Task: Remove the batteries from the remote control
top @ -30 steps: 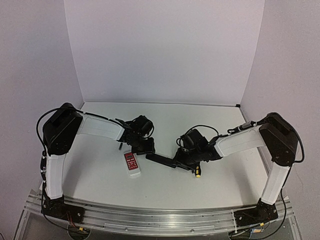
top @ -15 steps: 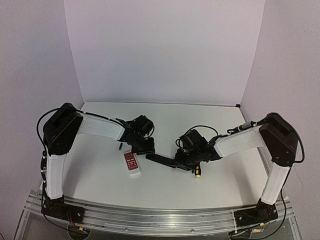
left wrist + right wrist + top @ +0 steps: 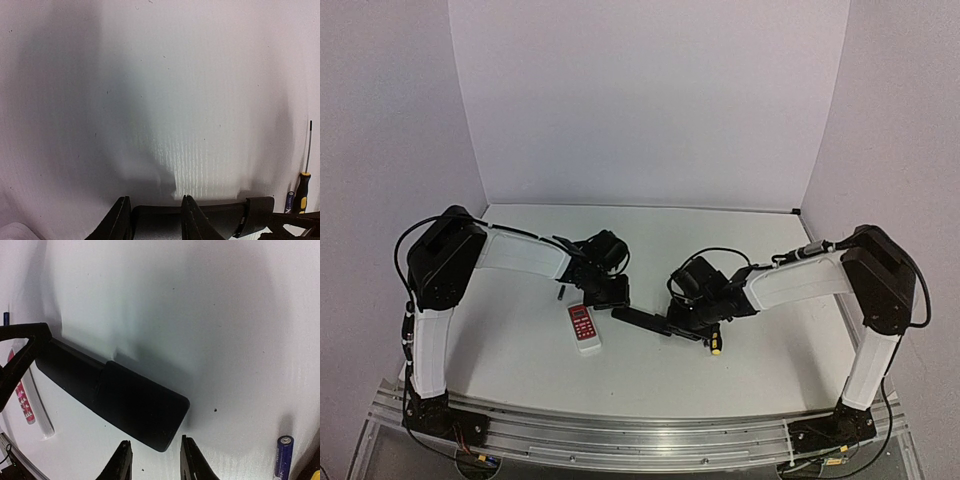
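Remote control (image 3: 642, 320), slim and black, lies flat on the bench (image 3: 650, 250) between the two arms, near a white remote (image 3: 584, 328). The left fingers (image 3: 119, 222) stand part-spread at its left end; whether they clamp it cannot be told. The right fingers (image 3: 121, 465) are apart and empty, with the corner of its other end just at their gap. One battery (image 3: 282, 457) lies loose on the bench just beside a screwdriver (image 3: 301, 190).
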You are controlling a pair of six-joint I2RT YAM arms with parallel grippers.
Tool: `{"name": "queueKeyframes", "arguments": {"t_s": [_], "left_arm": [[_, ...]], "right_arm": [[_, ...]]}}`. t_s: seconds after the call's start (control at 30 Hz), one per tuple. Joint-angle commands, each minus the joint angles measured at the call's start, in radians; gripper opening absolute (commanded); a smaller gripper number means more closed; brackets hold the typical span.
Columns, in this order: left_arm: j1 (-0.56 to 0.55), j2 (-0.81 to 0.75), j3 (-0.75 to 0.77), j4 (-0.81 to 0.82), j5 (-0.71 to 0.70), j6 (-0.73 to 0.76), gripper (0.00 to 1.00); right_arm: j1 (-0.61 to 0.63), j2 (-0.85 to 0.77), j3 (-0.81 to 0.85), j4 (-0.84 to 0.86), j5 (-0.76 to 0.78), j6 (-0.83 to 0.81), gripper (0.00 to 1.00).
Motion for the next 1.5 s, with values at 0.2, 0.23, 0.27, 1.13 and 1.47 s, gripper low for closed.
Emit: {"name": "queueKeyframes", "arguments": {"t_s": [0.2,0.23,0.27,1.13,1.47], "left_arm": [[-0.004,0.102,-0.041,-0.188,0.001,-0.012,0.35],[-0.004,0.104,-0.040,-0.188,0.002,-0.012,0.35],[-0.004,0.106,-0.039,-0.188,0.002,-0.014,0.35],[-0.004,0.097,-0.044,-0.185,-0.006,-0.020,0.34],[-0.004,0.090,-0.040,-0.197,-0.017,-0.032,0.34]], "right_arm": [[0.003,0.001,0.039,-0.054,0.044,0.041,0.43],[0.003,0.001,0.042,-0.054,0.044,0.048,0.43],[0.003,0.003,0.048,-0.053,0.044,0.056,0.44],[0.003,0.107,0.105,-0.033,0.075,0.193,0.53],[0.003,0.138,0.137,-0.148,0.056,0.145,0.48]]}}
